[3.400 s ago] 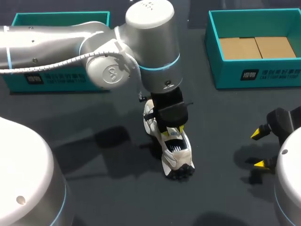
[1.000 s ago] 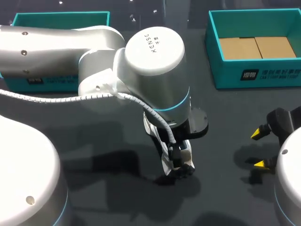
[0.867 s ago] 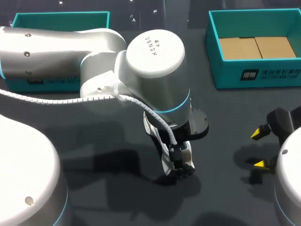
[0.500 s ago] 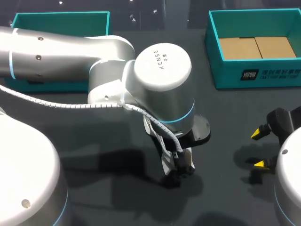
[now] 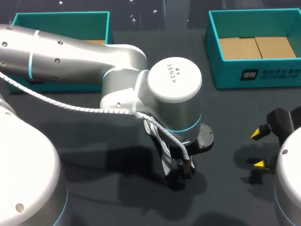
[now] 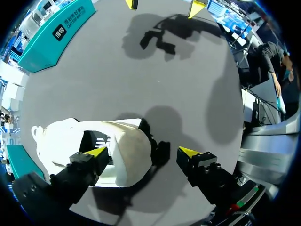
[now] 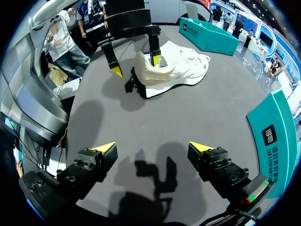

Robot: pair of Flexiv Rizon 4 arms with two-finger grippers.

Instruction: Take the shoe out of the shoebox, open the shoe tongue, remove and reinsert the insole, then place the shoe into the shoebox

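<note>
Left arm [image 5: 174, 94] over shoe [image 6: 124, 153]; shoebox [image 5: 254, 75], right gripper [image 5: 258, 148] well apart

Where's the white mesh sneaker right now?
The white sneaker lies mid-table in the head view, outside both teal shoeboxes, under the left gripper, one fingertip inside its opening.

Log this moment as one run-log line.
shoe: on table | left gripper: open, one finger inside shoe, other outside heel | right gripper: open, clear of shoe

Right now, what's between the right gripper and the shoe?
Only bare table, with shadows on it; the right wrist view shows this. Nothing sits between the right gripper and the shoe. The left gripper is at the shoe itself, not in that stretch.
</note>
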